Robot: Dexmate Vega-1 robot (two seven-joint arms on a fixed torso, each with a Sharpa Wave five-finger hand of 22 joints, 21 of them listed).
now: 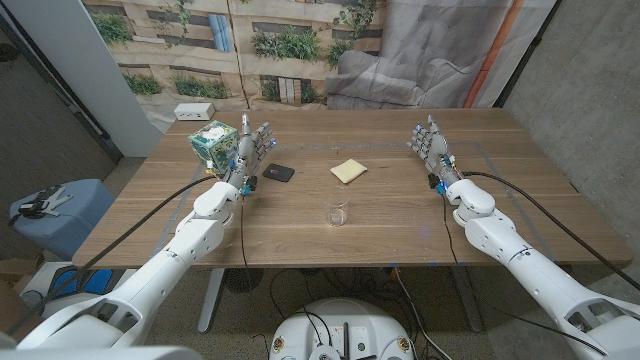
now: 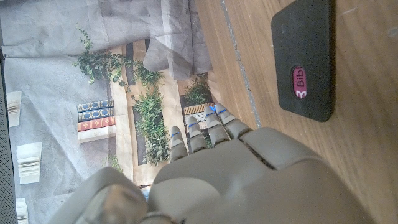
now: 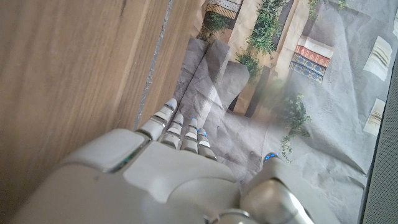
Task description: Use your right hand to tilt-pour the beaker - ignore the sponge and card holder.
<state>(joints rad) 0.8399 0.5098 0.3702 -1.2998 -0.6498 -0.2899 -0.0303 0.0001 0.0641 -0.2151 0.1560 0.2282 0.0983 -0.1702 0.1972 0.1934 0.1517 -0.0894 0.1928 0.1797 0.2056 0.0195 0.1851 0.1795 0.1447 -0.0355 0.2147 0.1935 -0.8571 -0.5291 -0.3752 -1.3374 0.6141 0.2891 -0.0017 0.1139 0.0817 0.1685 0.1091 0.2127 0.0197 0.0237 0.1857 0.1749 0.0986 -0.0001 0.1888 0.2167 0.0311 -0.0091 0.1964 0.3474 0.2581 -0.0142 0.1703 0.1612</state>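
Observation:
A small clear glass beaker stands upright near the middle of the wooden table, toward the front edge. My right hand is raised at the right side of the table, fingers straight and apart, holding nothing, well to the right of and beyond the beaker. My left hand stands likewise on the left, fingers extended and empty. In the wrist views the right hand and the left hand show their palms with fingers stretched out.
A yellow sponge lies beyond the beaker. A black card holder lies near my left hand. A green patterned tissue box stands at the left. A white box sits at the far left edge.

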